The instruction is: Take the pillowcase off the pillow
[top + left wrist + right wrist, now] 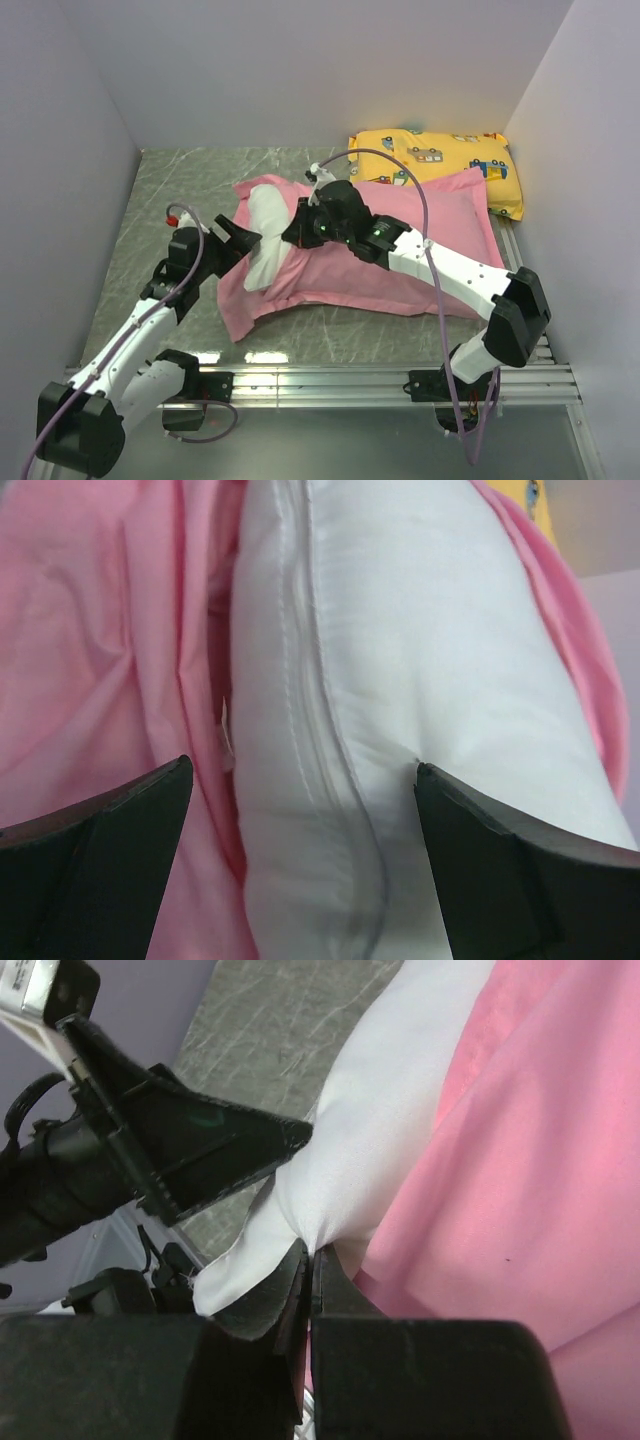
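Bright, even light from overhead; only faint, soft shadows edge the pillow [262, 235]. White glare patches lie on the table [150, 200] in front of the pillow. Wrist views blur close to the lens, below the pillow.

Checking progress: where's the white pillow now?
Top view, left of centre: the pillow pokes out of the left end of the pillowcase, between the open left gripper and the right gripper pinching it.

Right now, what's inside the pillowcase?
The pillow: its left end sticks out of the pillowcase opening, white and bare. The rest is covered by pink fabric, so how far it reaches inside can't be seen.
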Controlling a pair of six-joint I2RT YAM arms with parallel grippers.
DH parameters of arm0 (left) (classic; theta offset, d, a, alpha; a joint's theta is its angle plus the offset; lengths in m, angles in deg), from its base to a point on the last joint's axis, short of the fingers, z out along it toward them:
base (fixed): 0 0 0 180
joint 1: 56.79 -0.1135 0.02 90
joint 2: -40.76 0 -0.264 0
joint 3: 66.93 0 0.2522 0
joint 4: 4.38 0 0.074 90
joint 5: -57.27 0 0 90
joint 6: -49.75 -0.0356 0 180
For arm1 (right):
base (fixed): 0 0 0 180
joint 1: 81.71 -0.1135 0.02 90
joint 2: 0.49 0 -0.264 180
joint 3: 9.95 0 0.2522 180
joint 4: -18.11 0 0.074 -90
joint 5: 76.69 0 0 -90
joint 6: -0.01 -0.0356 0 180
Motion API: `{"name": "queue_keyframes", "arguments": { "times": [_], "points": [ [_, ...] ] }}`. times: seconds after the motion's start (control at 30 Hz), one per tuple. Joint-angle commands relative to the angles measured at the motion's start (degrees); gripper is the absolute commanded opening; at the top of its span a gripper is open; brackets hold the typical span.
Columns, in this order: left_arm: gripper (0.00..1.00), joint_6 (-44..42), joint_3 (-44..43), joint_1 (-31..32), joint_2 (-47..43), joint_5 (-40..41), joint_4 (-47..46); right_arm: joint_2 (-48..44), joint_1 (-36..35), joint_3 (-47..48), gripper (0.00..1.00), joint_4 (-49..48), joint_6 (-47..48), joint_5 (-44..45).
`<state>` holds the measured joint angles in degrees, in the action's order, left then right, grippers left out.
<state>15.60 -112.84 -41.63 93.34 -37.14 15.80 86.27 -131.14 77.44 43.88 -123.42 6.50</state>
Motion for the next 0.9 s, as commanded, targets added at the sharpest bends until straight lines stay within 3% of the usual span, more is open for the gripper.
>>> {"name": "queue_keyframes", "arguments": {
  "times": [0.0, 0.23, 0.53, 0.57, 0.6, 0.67, 0.7, 0.8, 0.83, 0.87],
  "points": [
    [0.99, 3.64, 1.64, 1.01, -3.35, -5.96, -7.63, 0.33, 0.39, 4.95, 0.00, -6.64, -1.28, -2.59],
    [0.99, 9.71, 6.82, 1.28, -0.99, -14.39, -23.89, -0.19, -0.14, 1.53, 0.00, -9.02, -2.60, -3.21],
    [0.98, 13.23, 7.53, 2.95, 10.08, -16.43, -34.53, -0.19, -1.98, 1.52, 0.00, -8.76, -2.52, -2.60],
    [0.92, 13.40, 7.36, 2.95, 10.70, -16.16, -35.06, -0.28, -2.16, 1.26, 0.00, -8.58, -2.26, -2.33],
    [0.62, 13.66, 7.27, 2.86, 10.88, -16.08, -35.59, -0.28, -2.34, 1.08, 0.00, -8.32, -2.25, -2.07],
    [0.28, 13.32, 5.61, 2.95, 11.14, -15.02, -33.85, -0.62, -2.43, 0.21, 0.00, -7.53, -1.73, -1.19],
    [0.01, 12.10, 4.64, 2.95, 11.32, -14.41, -32.27, -0.80, -2.43, -0.41, 0.00, -7.01, -1.55, -0.41],
    [0.00, 9.63, 0.86, 2.95, 10.27, -11.08, -25.94, -2.20, -2.43, -0.85, 0.09, -3.84, 0.03, 3.11],
    [0.00, 9.19, -0.63, 2.95, 9.66, -9.76, -23.84, -2.82, -2.43, -0.94, 0.23, -2.71, 0.47, 4.07],
    [0.00, 8.84, -1.43, 2.95, 8.95, -6.35, -21.64, -3.61, -2.43, -1.03, 0.30, -1.48, 0.82, 6.69]
  ]
}}
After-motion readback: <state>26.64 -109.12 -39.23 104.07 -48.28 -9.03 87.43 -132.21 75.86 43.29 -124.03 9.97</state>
